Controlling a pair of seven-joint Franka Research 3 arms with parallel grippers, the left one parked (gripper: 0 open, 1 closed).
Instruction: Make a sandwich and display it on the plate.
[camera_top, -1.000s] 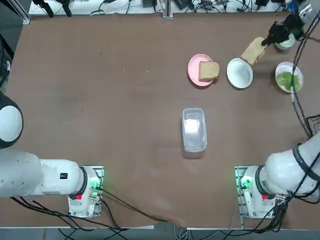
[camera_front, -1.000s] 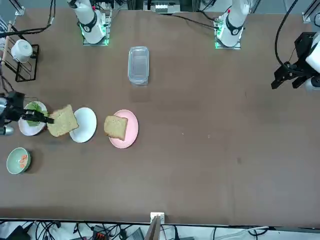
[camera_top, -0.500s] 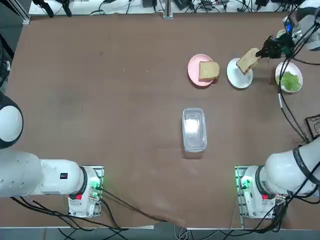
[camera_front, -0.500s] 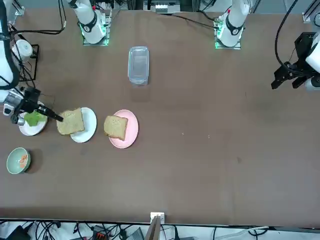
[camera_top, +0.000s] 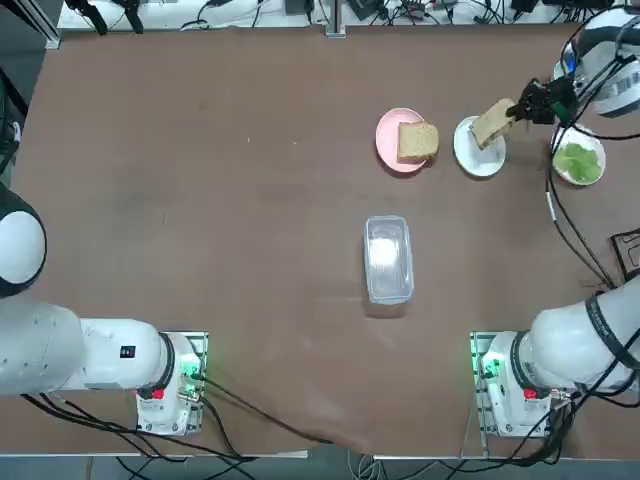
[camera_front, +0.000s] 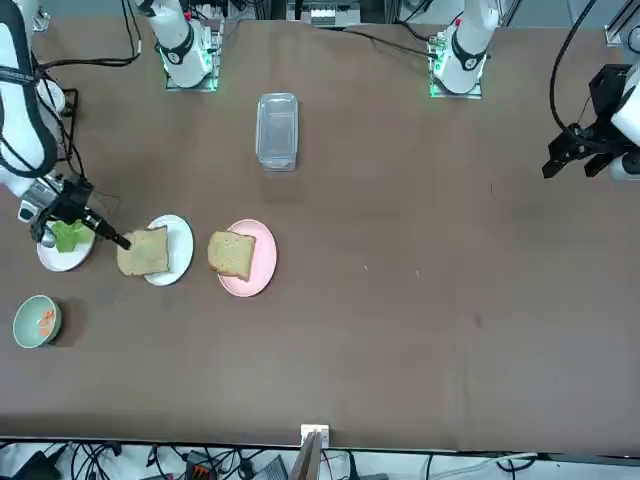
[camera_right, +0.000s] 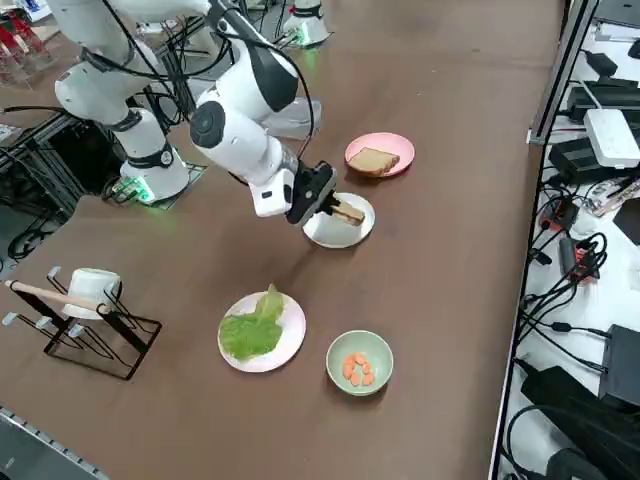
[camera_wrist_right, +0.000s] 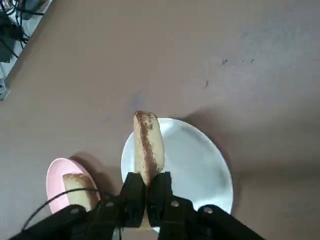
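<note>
My right gripper (camera_top: 517, 108) is shut on the edge of a tan toasted bread slice (camera_top: 490, 122). It holds the slice low over the small white plate (camera_top: 480, 155). In the wrist view the slice (camera_wrist_right: 147, 145) is edge-on between my fingers (camera_wrist_right: 134, 192), above the plate (camera_wrist_right: 200, 165). Whether the slice touches the plate I cannot tell. From the front, the slice (camera_front: 145, 252) covers the plate's (camera_front: 180, 240) side nearest the gripper (camera_front: 112, 238). A second slice (camera_top: 417, 141) lies on the pink plate (camera_top: 392, 140). A stacked sandwich is not in view.
Green lettuce (camera_top: 578, 160) lies on a white dish close beside my wrist. A green bowl (camera_right: 358, 362) holds orange pieces. A clear lidded container (camera_top: 388, 258) sits mid-table. A wire rack with a mug (camera_right: 90, 310) stands by the table's right edge.
My right gripper has carried the bread slice from beyond the white plate to over it and lowered it. In the last half second it shifted only slightly.
</note>
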